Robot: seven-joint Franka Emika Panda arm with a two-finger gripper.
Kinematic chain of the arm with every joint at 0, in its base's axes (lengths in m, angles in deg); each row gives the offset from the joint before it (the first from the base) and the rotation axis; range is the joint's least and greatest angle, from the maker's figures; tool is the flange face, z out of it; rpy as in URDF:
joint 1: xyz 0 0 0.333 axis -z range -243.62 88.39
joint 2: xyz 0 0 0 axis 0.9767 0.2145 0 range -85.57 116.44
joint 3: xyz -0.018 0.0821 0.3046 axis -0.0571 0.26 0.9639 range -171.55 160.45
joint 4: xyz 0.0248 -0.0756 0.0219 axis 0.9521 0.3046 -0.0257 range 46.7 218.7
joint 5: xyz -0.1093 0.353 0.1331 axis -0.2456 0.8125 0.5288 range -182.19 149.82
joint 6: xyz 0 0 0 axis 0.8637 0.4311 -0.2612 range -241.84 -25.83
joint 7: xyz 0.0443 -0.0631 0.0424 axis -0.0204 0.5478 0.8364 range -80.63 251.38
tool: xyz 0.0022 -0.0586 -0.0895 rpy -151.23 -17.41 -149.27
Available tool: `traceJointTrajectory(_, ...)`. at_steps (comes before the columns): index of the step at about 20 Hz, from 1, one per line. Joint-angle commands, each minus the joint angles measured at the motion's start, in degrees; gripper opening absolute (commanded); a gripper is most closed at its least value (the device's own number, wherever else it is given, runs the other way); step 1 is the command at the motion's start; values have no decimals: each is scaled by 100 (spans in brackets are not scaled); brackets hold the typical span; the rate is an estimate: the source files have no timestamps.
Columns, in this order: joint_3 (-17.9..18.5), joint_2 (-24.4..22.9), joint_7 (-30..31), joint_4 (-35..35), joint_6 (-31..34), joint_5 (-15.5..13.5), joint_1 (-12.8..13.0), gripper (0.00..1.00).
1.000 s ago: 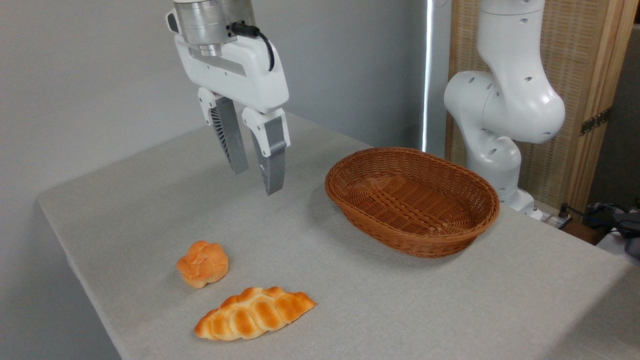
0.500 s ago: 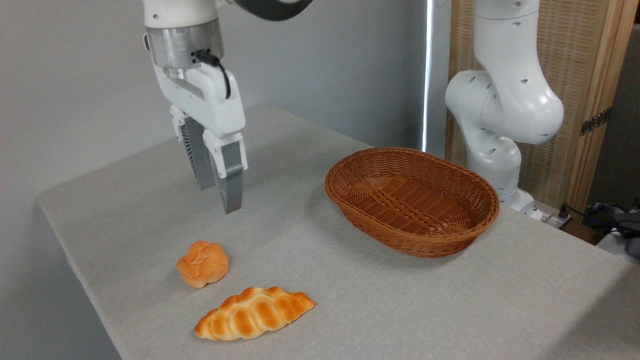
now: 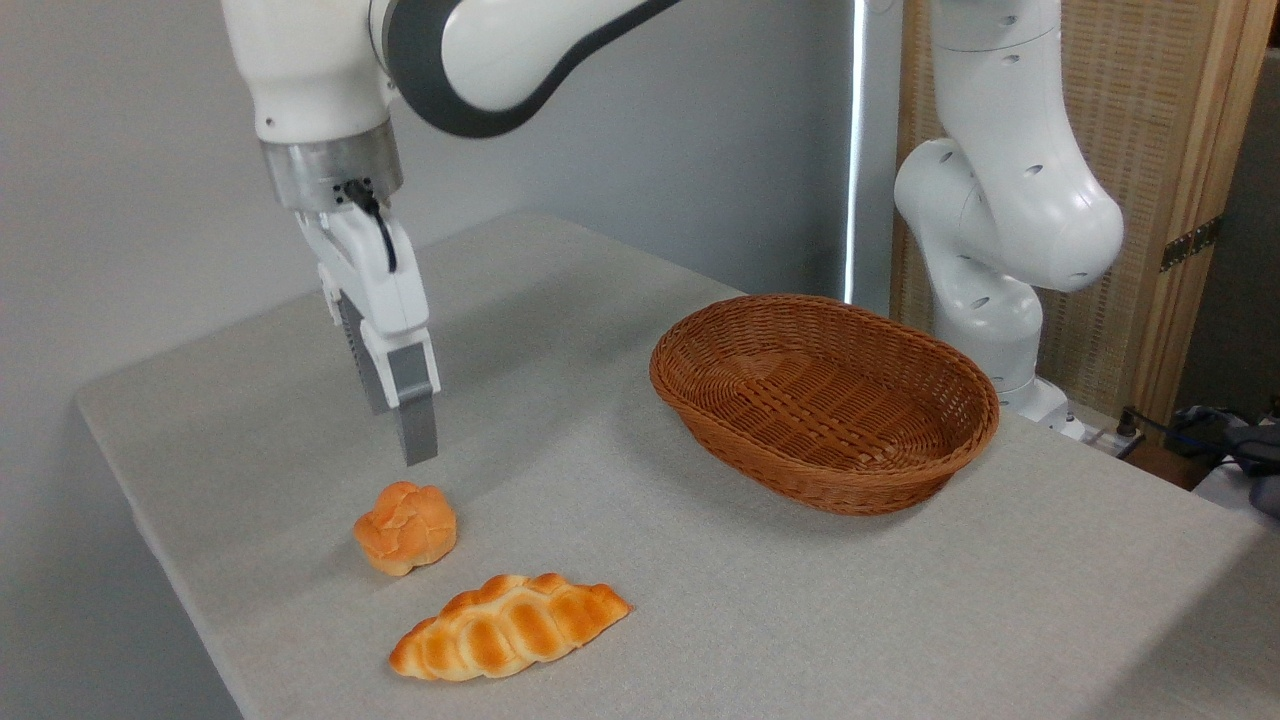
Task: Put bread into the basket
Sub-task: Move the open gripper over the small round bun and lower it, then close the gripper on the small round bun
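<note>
1. Currently, gripper is held vertical, fingers down, just above bread; no contact.
2. Finger gap is open, but how wide cannot be told; seen edge-on.
3. Bread is located on table, well apart from basket.

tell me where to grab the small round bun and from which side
Grip the bun across its rounded middle, coming straight down from above. It sits alone on the table, lumpy top up, clear of the braided loaf, and the hand hangs just above it. Its sides are free for the fingers.

Bun open above — loaf (braided) beside.
</note>
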Motion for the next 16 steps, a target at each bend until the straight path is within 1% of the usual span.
traceJointTrajectory(1,61,182,-122,182,-341,52,137,100)
traceJointTrajectory(2,61,253,-122,182,-429,95,154,100)
traceJointTrajectory(4,61,367,-113,217,-552,314,233,100)
traceJointTrajectory(7,61,561,-104,226,-675,386,356,100)
traceJointTrajectory(11,61,658,-87,235,-816,429,365,100)
traceJointTrajectory(15,61,737,-104,235,-816,666,409,100)
traceJointTrajectory(16,61,745,-113,235,-816,780,409,100)
